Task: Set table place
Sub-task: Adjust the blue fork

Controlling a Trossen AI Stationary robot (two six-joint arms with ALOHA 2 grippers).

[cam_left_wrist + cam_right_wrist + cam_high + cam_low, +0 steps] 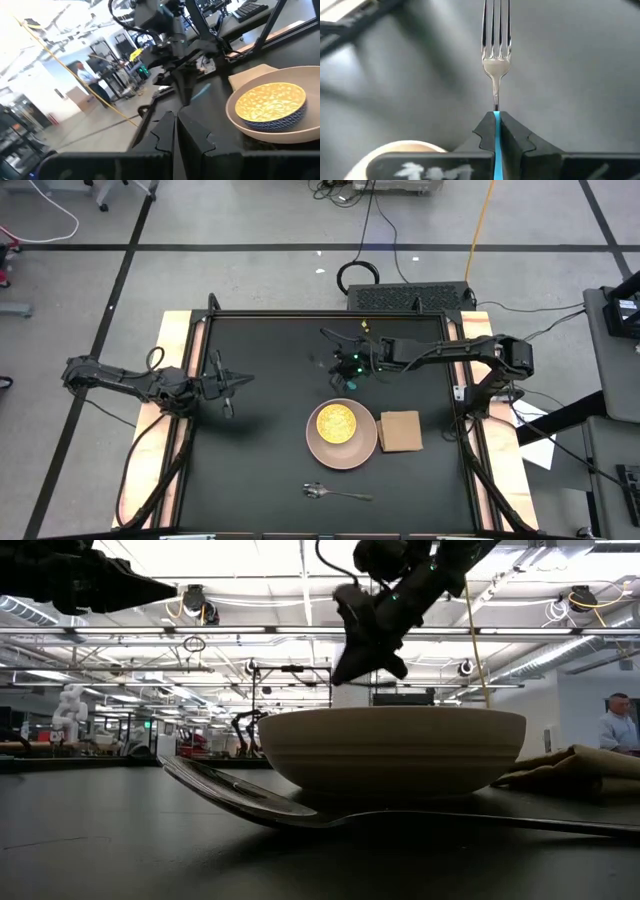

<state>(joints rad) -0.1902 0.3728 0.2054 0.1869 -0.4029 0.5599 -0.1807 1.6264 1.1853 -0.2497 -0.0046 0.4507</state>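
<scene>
Right end effector (496, 131) clamped on fork (495, 55) by its blue handle, above the tabletop (260, 460) just behind the plate (322, 447). Fork's long axis crosswise to the fingers, tines pointing out to one side of them, toward the back of the table. Held clear of the surface, over bare black tabletop.

Left end effector (228, 385) fingers pressed together, empty, hanging near the left edge, well apart from the setting.

Yellow dish (336, 422) sitting inside the pink plate. Napkin (400, 431) just beside the plate on its right, touching or nearly so. Spoon (337, 494) lying crosswise near the front edge, bowl to the left, handle to the right.

No readable writing on anything. Open room across the whole left half and rear left.
</scene>
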